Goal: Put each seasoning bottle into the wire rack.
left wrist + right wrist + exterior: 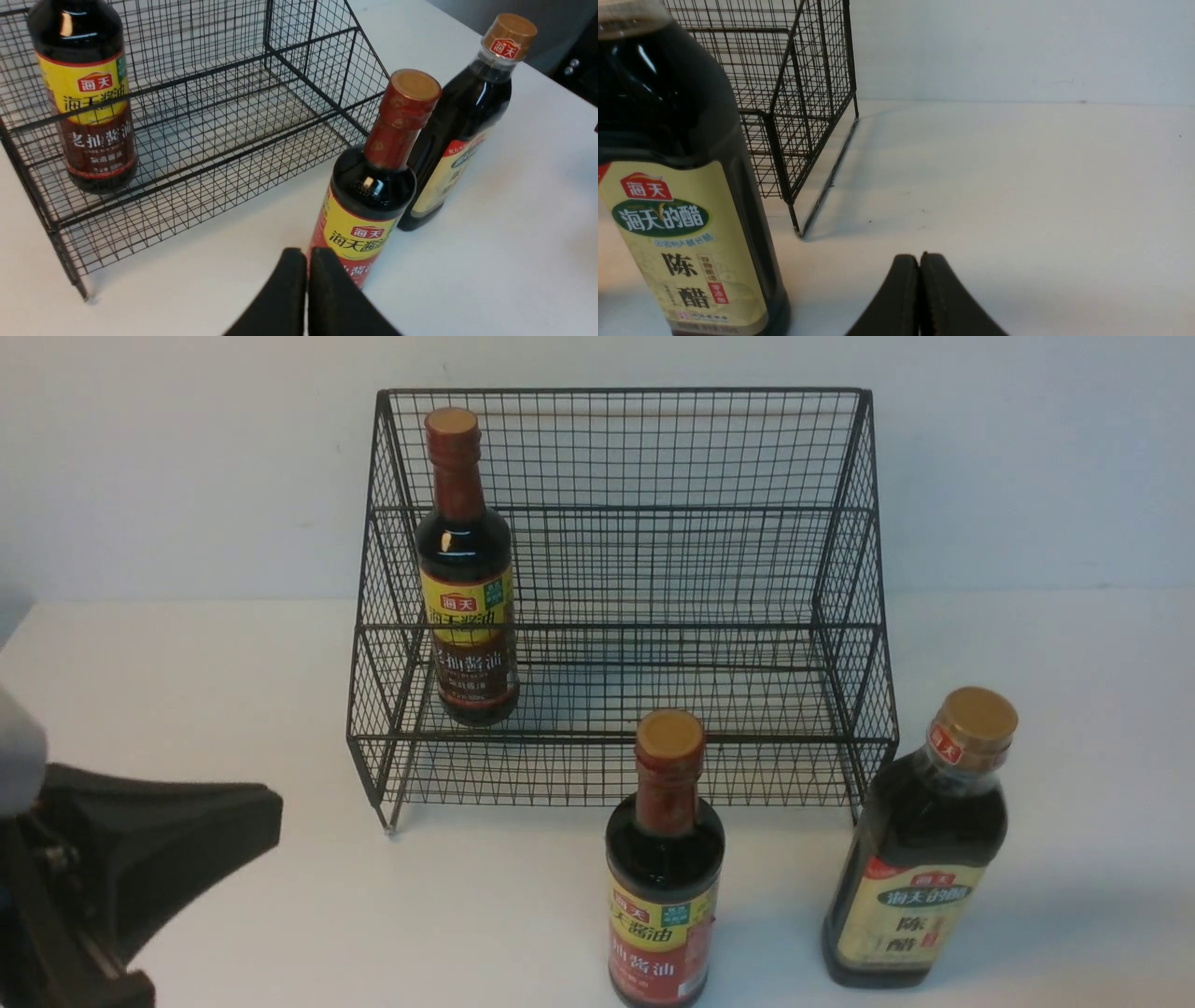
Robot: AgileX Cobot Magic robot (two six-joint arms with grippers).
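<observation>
With my left pincer [307, 255] pressed together, I do best to spread it wide before lowering it around the red-necked bottle [665, 859], which stands farther from the tabletop's [420, 915] back edge than the wire rack [624, 739] does.

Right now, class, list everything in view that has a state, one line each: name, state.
Soy sauce bottle in the rack: upright, capped, not held
Soy sauce bottle on the table: upright, capped, outside the rack
Vinegar bottle: upright, capped, outside the rack
Wire rack: standing, holding one bottle
Left gripper: jaws shut, holding nothing
Right gripper: jaws shut, holding nothing
</observation>
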